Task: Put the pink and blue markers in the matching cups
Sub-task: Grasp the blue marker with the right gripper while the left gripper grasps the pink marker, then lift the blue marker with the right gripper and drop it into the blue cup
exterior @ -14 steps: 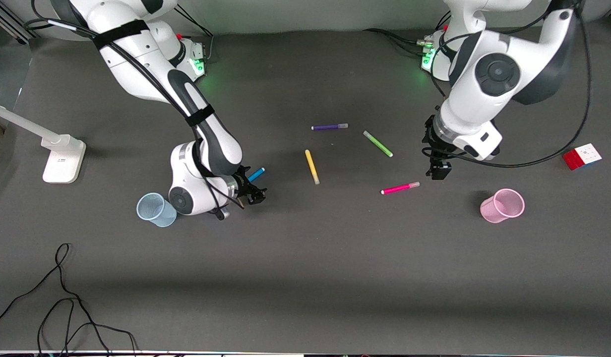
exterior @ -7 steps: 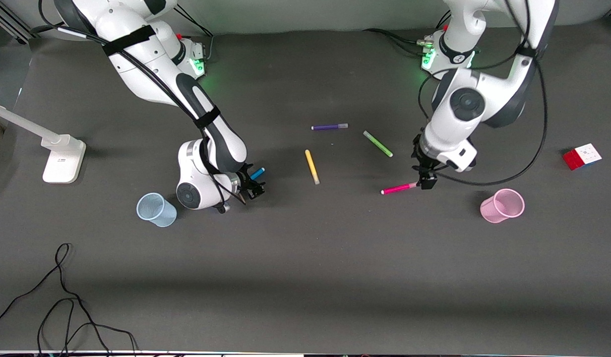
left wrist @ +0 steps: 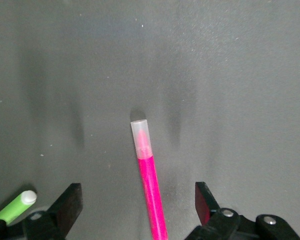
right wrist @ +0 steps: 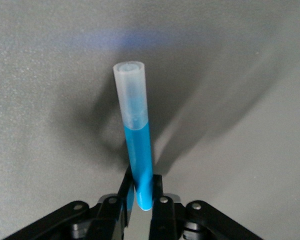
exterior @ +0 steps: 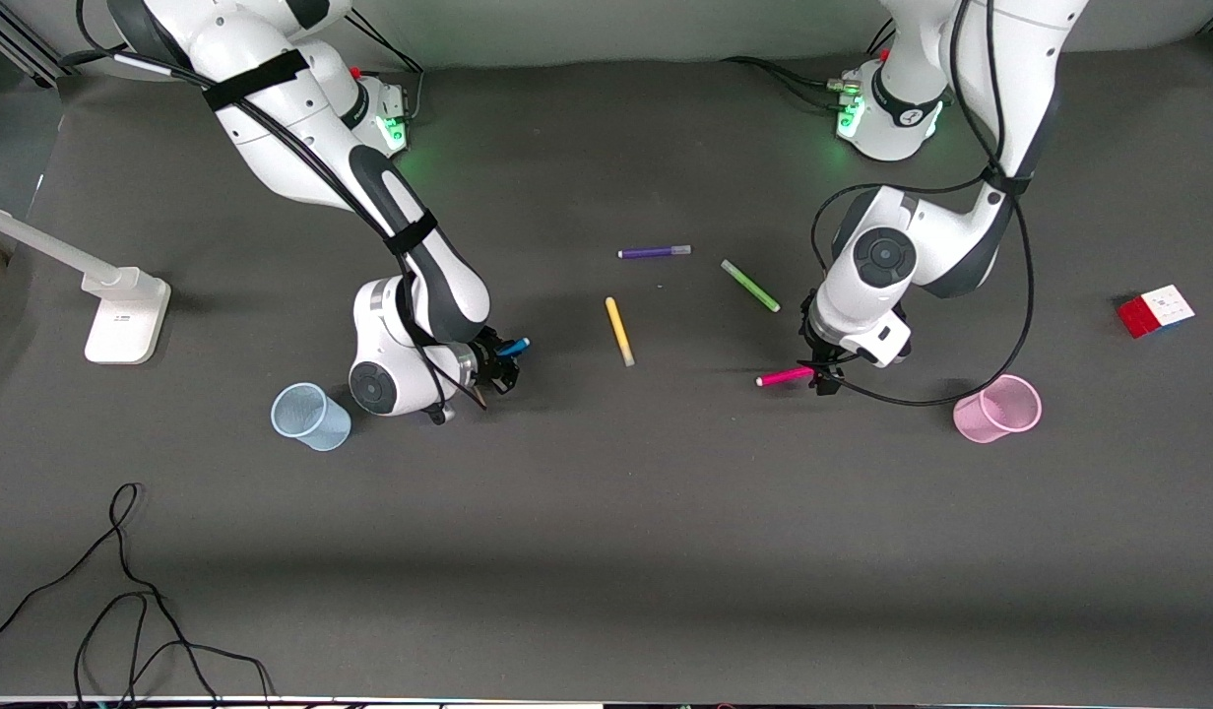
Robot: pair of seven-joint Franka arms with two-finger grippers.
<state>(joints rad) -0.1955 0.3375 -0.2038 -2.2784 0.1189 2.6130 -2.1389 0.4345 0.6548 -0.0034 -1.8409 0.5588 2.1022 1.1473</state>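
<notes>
My right gripper (exterior: 503, 366) is shut on the blue marker (exterior: 513, 347) by its end; the greyish cap points away from the fingers, as the right wrist view shows (right wrist: 134, 145). The pale blue cup (exterior: 310, 417) stands close by, toward the right arm's end of the table. My left gripper (exterior: 825, 378) is open and low over the pink marker (exterior: 786, 376), which lies flat on the table. In the left wrist view the pink marker (left wrist: 150, 185) runs between the two spread fingers (left wrist: 70, 205) without touching them. The pale pink cup (exterior: 999, 408) stands toward the left arm's end.
A purple marker (exterior: 654, 252), a yellow marker (exterior: 618, 331) and a green marker (exterior: 749, 286) lie mid-table. The green marker's tip shows in the left wrist view (left wrist: 14, 206). A red and white cube (exterior: 1155, 310) sits at the left arm's end. A white stand (exterior: 124, 313) and loose cables (exterior: 124, 591) are at the right arm's end.
My left gripper has come down and across from beside the pink marker until its open fingers straddle the marker. My right gripper has shifted slightly, closing on the blue marker.
</notes>
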